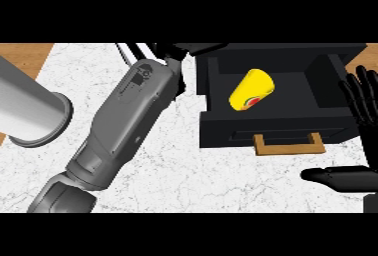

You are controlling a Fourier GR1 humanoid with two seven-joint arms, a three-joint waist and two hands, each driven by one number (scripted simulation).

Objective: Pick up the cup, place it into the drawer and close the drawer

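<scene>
Head view: your cup (253, 90) lies on its side in the open drawer (221, 127), long axis running near-left to far-right. Your left hand (174, 50) reaches to the drawer's back left corner, its fingers impossible to tell. Your right hand (363, 97) rests at the right edge, fingers straight, holding nothing.

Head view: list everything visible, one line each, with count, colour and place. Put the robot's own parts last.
Cup: one, yellow with a red and green mark, lying on its side inside the open drawer.
Drawer: one, black with a tan handle, pulled open, upper right.
Cylinder: one, grey, upright at the left edge.
Counter: one, white marble, wood beyond it at the top corners.
Left hand: one, black, at the drawer's back left corner, fingers unclear.
Right hand: one, black, open, fingers up, right edge.
</scene>
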